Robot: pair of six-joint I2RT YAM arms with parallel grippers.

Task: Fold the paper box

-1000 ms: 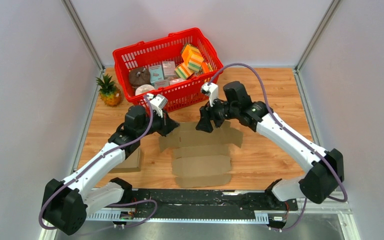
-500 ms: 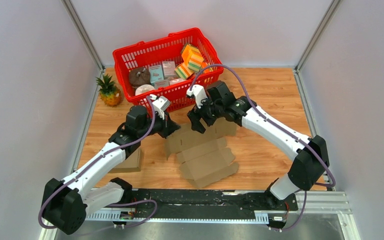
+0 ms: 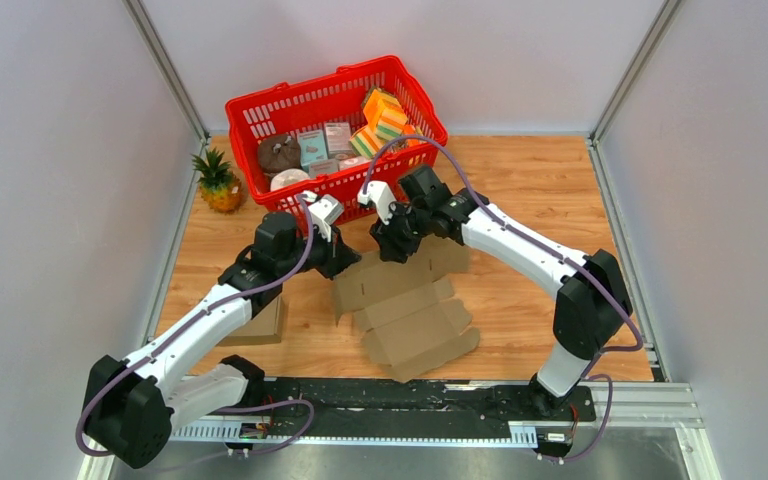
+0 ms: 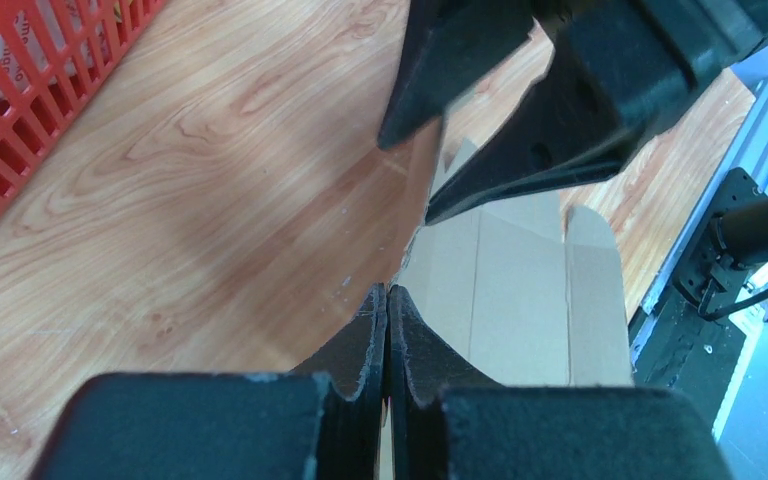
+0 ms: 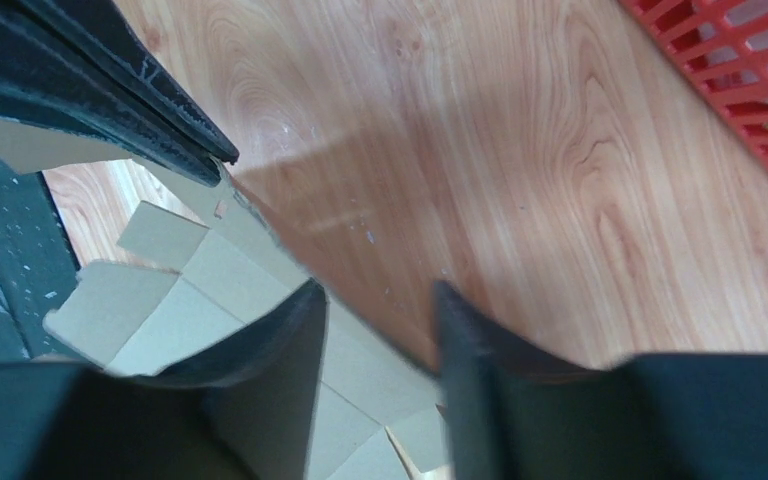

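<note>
1. Now I am clenching my left gripper [image 4: 387, 295] on the far left edge of the paper box [image 3: 410, 310], its fingers pressing together on the thin cardboard.
2. I am holding my right gripper [image 5: 378, 290] released, its fingers standing apart on either side of that same raised edge, just beside the left gripper.
3. The paper box is lying unfolded on the wooden table [image 3: 530, 180] between my two arms, its far edge tilting up off the wood while its near flaps are resting flat.
4. A red basket [image 3: 352, 190] is sitting just beyond both grippers, with a pineapple [image 3: 218, 180] standing to its left.
</note>
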